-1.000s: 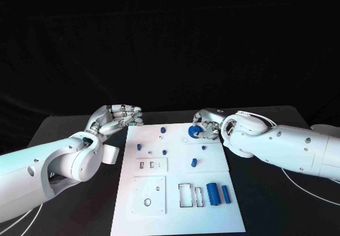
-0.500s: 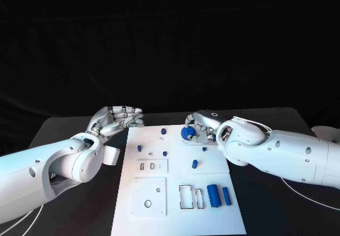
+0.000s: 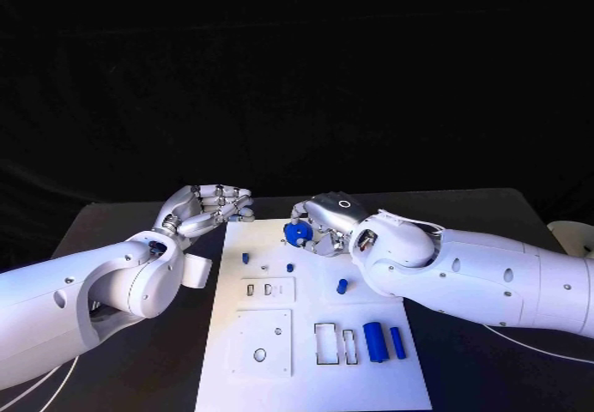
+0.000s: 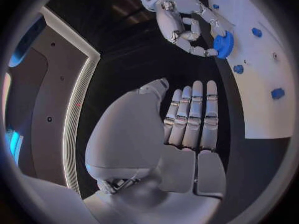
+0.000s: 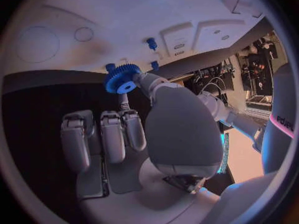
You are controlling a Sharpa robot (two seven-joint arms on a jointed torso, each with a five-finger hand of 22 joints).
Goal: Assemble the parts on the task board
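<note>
You have the black table under everything, and on it the white task board running lengthwise down the middle between the two arms.

Your right arm reaches in across the board's far right part. Its right hand is over the far end of the board and pinches a blue gear between the thumb and a finger; in the right wrist view the gear sits at the fingertips while the other fingers are curled in toward the palm side by side, holding nothing.

Your left arm comes in beside the board's left edge. The left hand is at the board's far left corner, off the plate, with nothing in it; in the left wrist view its fingers are stretched out straight and close together.

On the board near you lie two blue cylinders, the thicker one left of the thinner. Mid-board stands a blue peg, and a smaller blue peg stands near the left edge.
</note>
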